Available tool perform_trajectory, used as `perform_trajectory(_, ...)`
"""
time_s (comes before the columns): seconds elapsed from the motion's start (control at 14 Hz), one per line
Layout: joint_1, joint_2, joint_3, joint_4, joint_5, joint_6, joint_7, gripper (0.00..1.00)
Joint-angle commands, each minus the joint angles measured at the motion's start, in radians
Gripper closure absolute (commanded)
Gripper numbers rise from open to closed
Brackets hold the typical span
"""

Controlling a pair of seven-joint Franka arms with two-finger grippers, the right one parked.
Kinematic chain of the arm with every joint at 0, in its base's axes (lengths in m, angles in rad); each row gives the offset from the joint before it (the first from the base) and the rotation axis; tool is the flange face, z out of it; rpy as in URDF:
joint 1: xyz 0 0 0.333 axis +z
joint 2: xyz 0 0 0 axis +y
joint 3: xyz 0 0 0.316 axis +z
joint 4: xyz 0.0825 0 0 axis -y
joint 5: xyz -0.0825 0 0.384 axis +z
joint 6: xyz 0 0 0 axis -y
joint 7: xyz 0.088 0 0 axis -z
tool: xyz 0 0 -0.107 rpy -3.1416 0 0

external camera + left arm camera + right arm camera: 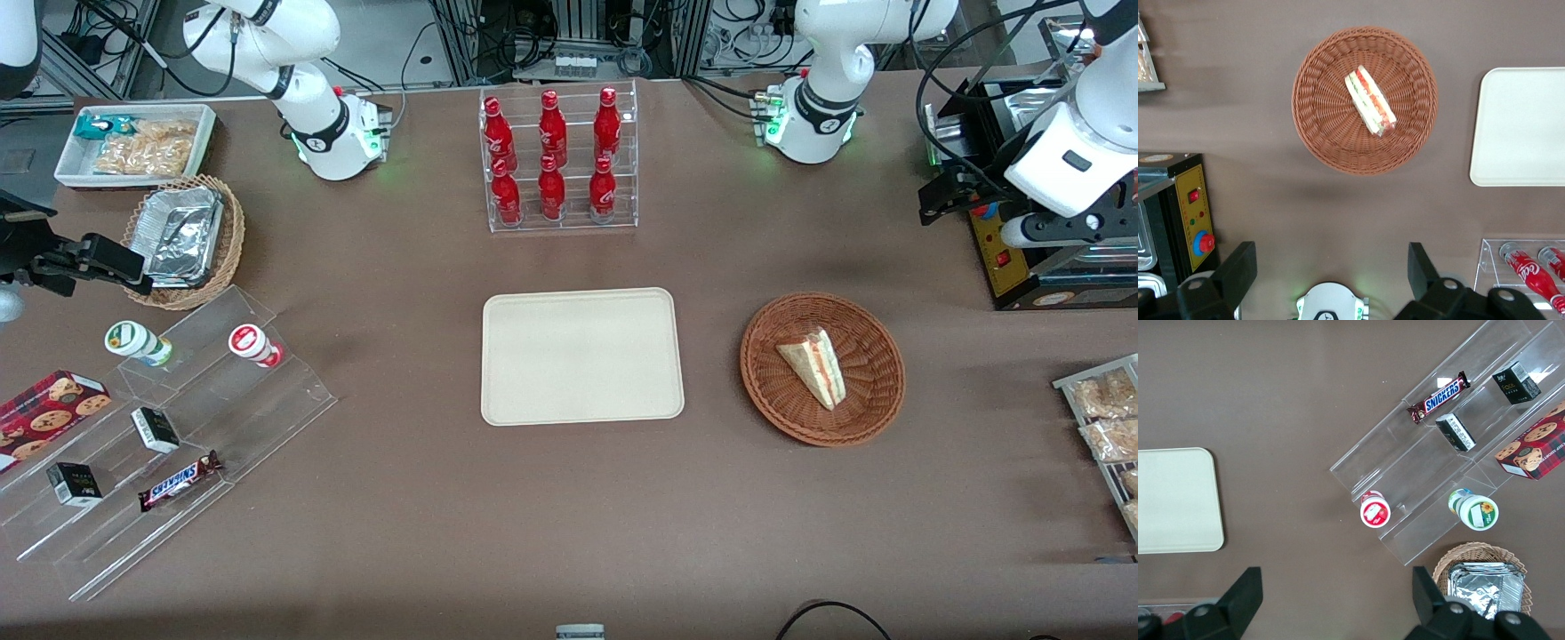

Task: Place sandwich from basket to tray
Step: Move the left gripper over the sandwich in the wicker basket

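Tool [1331, 273] hangs high, fingers [1238, 267] spread wide and empty. Sandwich [1370, 101] lies in the basket [1318, 133] off to one side; tray [1518, 127] beside. Snickers bar [180, 481] on the bench.

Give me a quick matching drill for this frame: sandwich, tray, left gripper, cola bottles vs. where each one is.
1. sandwich
2. tray
3. gripper
4. cola bottles

A. in a clear rack, farther from the front camera than the tray
B. in the basket
C. open, high above the table, off the basket
D. bare, flat on the table beside the basket

Pairs: 1-B, 2-D, 3-C, 4-A
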State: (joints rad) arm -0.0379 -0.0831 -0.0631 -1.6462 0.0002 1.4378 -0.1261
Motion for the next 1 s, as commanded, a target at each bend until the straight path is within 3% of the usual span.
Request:
perform_trajectory(0.0, -0.016, 0.013, 0.009, 0.014, 0.014, 0.006, 0.01, 0.0)
perform_trajectory(0.29, -0.025, 0.046, 0.005, -0.059, -0.008, 0.013, 0.013, 0.0)
perform_trajectory(0.93, -0.059, 0.059, 0.003, -0.453, -0.006, 0.438, 0.007, 0.0)
